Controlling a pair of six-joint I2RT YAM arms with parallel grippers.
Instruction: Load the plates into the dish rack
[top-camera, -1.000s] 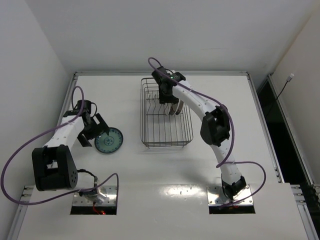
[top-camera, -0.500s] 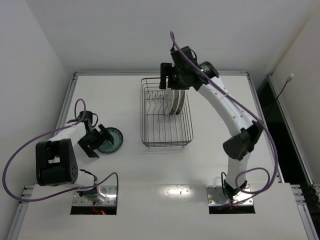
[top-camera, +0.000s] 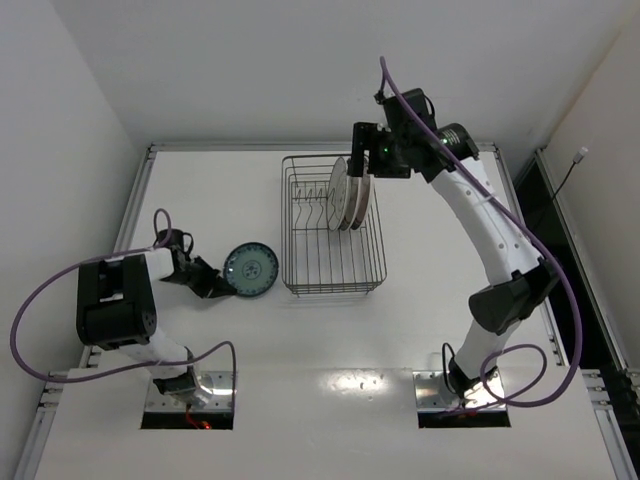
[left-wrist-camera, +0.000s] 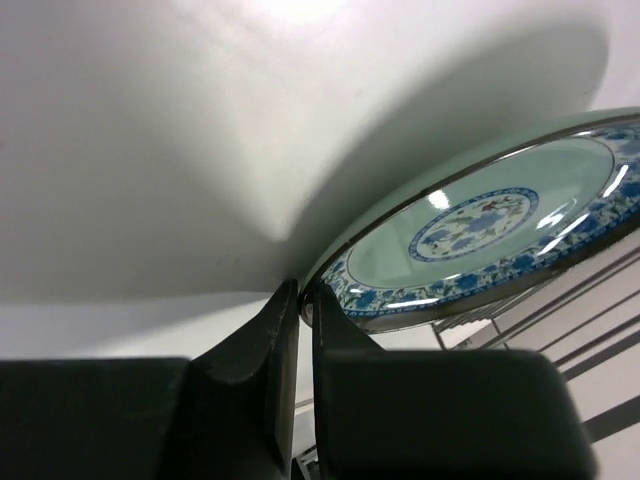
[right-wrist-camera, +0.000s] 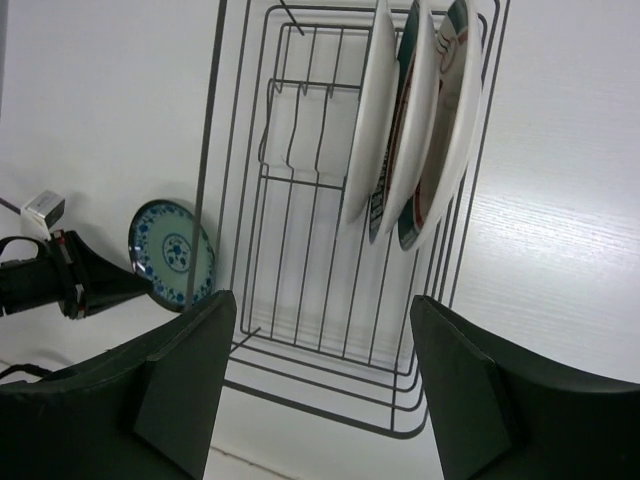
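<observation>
The dish rack (top-camera: 333, 262) is a dark wire basket at mid-table. Three plates (top-camera: 348, 193) stand upright between its tines; the right wrist view shows them side by side (right-wrist-camera: 415, 120) in the rack (right-wrist-camera: 300, 330). A small teal-patterned plate (top-camera: 251, 270) lies left of the rack, tilted. My left gripper (top-camera: 205, 281) is shut on that plate's near rim, the fingertips (left-wrist-camera: 278, 300) pinching the edge of the teal plate (left-wrist-camera: 480, 230). High over the rack's far right corner, my right gripper (top-camera: 365, 163) stands open (right-wrist-camera: 320, 300) and holds nothing.
The white table (top-camera: 220, 190) is walled on the left, back and right. In the right wrist view the teal plate (right-wrist-camera: 170, 252) and the left gripper (right-wrist-camera: 90, 285) sit just left of the rack's side wires.
The teal plate has shifted right, nearer the rack, and my left gripper has shut on its rim. The right arm has risen up and away from the plates in the rack.
</observation>
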